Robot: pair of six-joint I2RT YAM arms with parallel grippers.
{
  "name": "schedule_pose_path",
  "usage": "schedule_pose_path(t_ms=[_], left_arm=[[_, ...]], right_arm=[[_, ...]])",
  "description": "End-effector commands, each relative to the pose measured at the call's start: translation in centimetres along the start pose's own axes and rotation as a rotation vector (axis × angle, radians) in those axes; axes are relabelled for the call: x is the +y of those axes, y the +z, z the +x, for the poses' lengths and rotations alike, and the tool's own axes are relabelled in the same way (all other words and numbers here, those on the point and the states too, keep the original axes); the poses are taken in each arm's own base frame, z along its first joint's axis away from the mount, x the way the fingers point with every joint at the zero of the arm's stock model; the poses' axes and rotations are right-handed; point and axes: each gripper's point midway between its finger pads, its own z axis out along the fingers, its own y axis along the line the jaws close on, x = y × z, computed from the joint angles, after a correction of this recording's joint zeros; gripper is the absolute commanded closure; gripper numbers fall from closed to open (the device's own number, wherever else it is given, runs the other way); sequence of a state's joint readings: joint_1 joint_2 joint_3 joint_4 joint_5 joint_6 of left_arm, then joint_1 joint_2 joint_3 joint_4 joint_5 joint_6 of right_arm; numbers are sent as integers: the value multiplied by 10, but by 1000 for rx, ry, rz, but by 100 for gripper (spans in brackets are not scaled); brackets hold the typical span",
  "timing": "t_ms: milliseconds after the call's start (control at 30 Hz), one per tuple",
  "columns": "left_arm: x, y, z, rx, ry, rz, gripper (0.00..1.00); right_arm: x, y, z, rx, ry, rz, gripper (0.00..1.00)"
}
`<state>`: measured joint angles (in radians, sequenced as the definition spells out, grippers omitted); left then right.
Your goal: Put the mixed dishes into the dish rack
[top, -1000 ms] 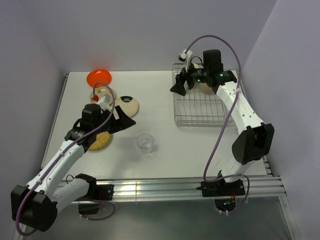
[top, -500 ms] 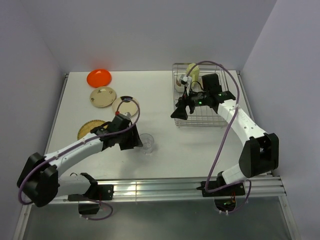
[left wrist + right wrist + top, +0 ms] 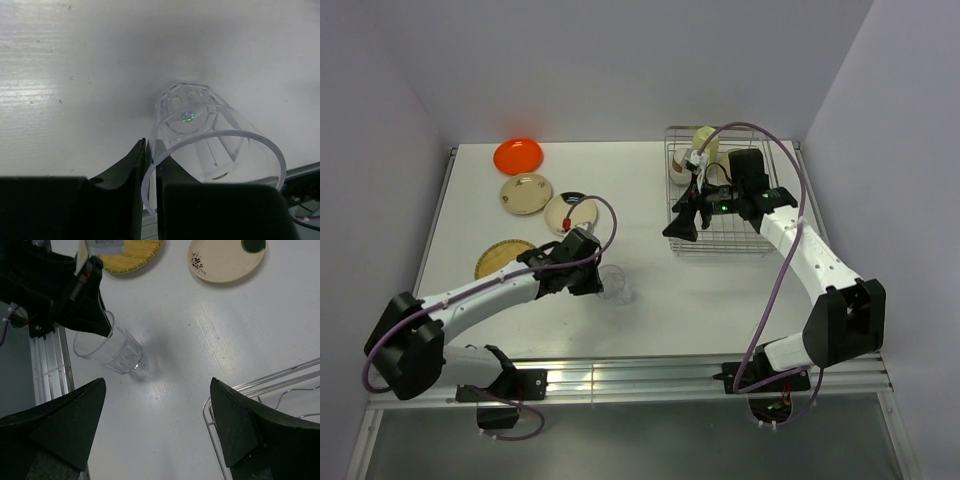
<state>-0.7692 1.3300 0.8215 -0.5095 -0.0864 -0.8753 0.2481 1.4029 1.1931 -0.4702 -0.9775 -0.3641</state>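
Plates: the round orange plate [image 3: 517, 155], the tan plate [image 3: 526, 193], the cream plate with a dark mark [image 3: 570, 212] and the woven yellow-brown round plate [image 3: 503, 258] lie flat on the left of the white counter [image 3: 650, 310].
Left gripper [image 3: 149, 156]: nearly closed, pinching the rim of the clear glass [image 3: 210, 142], one finger inside and one outside.
Clear glass: near the middle of the counter, tipped over a bit.
Step now: I think the glass is being picked up.
Next move: lift it and hand it over to the right gripper.
Open room: bare counter lies between glass and rack.
Right gripper [image 3: 157, 425]: wide open, holding nothing, hanging by the rack's left edge.
Watch out: it may bump the glass.
Rack: the pale yellow-green mug [image 3: 706, 141] sits at the back.
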Motion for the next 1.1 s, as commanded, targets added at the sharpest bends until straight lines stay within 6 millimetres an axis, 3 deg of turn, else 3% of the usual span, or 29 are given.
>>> schedule_pose_path(t_ms=[0,67,100,133,167,233,267,333,367,433,467,600,733,1067], left_arm=[[-52,-40,-51,-197,13,244,95],[-66,-59,-58,-225,14,379,98],[-75,-69,-76,-288,-7,456,98],[-74,-72,-79,-298,-20,501,99],[-84,-88,-80,-297,-14,603,99],[-89,-107,-105,-385,-45,745,100],[-93,-116,-111,-405,-46,798,100],[-101,-138,-124,-450,-33,931,100],[-104,-137,-127,-444,-35,957,100],[-114,-148,-136,-451,-26,1048,100],[-116,-151,-140,-454,-29,1072,100],[-132,-168,-154,-463,-29,1185,100],[-142,-170,-166,-465,-9,1216,100],[-151,-163,-179,-463,-4,1240,100]], right_arm=[[13,-4,-7,-41,-33,-31,8],[16,-3,-18,-87,22,-41,10],[24,-2,-23,-112,55,-84,10],[27,-1,-28,-132,90,-106,11],[29,-2,-47,-186,176,-123,11],[37,1,-58,-213,385,-189,11],[35,0,-76,-272,360,-202,11],[27,5,-81,-315,494,-198,10],[31,0,-99,-367,576,-239,9],[23,4,-104,-402,788,-253,5],[22,3,-109,-423,813,-265,4],[11,11,-108,-427,1008,-264,0],[10,18,-103,-407,1148,-264,0],[41,32,-111,-342,1219,-374,1]])
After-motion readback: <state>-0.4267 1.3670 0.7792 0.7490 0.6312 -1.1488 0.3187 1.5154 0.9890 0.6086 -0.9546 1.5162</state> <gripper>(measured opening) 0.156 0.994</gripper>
